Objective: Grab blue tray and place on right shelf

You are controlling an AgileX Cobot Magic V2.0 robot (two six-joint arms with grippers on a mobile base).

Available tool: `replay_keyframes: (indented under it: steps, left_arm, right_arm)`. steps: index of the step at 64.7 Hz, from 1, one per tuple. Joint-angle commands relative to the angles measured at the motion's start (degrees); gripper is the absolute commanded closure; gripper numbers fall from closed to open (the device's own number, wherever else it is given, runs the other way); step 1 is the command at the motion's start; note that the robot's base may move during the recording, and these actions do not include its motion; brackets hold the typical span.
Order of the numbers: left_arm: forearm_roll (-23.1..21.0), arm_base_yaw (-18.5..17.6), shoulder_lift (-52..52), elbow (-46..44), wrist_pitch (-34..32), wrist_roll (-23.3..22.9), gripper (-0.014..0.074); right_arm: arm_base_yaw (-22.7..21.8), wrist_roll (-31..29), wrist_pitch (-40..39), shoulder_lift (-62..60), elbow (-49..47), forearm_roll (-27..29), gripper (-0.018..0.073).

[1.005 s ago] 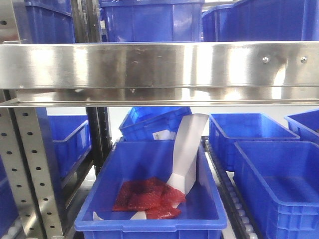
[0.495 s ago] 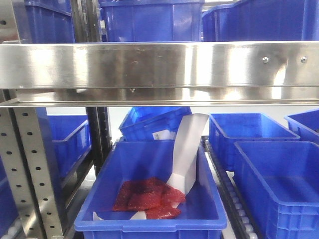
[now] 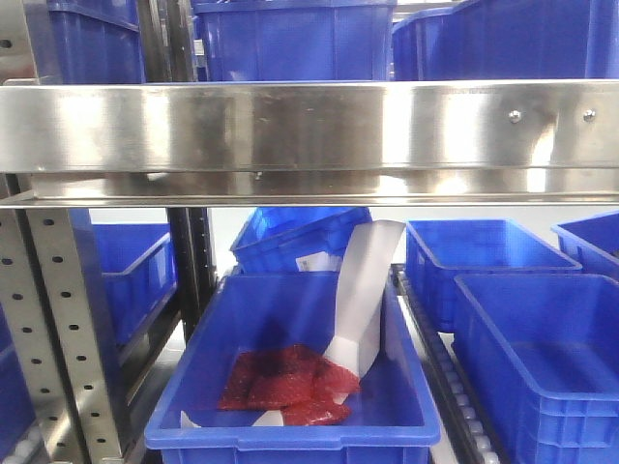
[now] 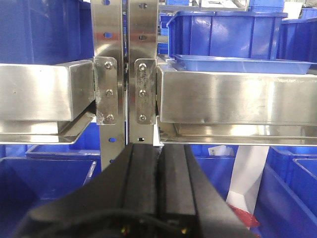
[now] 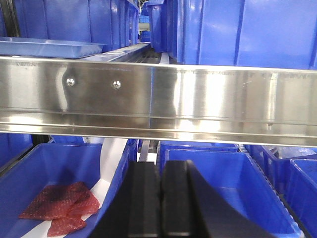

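The blue tray (image 4: pixel 237 63) is a shallow pale-blue tray lying on top of the right shelf (image 4: pixel 233 96), just behind its shiny steel front rail. The right wrist view shows the same tray (image 5: pixel 49 47) at the upper left, above the rail (image 5: pixel 198 96). In the front view the rail (image 3: pixel 309 126) spans the frame and the tray is hidden. My left gripper (image 4: pixel 159 148) is shut and empty, below the rail and in front of the uprights. My right gripper (image 5: pixel 159 166) is also shut and empty, beneath the rail.
Perforated steel uprights (image 4: pixel 124 74) split the left and right shelves. Deep dark-blue bins (image 3: pixel 290 39) stand on the shelf behind the tray. Below, a dark-blue bin (image 3: pixel 290 440) holds crumpled red plastic packets (image 3: pixel 280 382) and a white paper strip (image 3: pixel 363 290). Other bins (image 3: pixel 542 338) sit to its right.
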Motion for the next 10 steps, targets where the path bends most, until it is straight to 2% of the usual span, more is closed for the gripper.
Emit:
replay_keyframes:
  steps: [1,10]
  left_arm:
    - [-0.27,0.13,-0.93,1.64,-5.03,0.0,0.0645]
    - [-0.27,0.13,-0.93,1.64,-5.03,0.0,0.0645]
  right_arm:
    - [-0.38,-0.61,-5.05,-1.14,-1.34,0.03,0.0505]
    - [-0.38,-0.61,-5.05,-1.14,-1.34,0.03,0.0505]
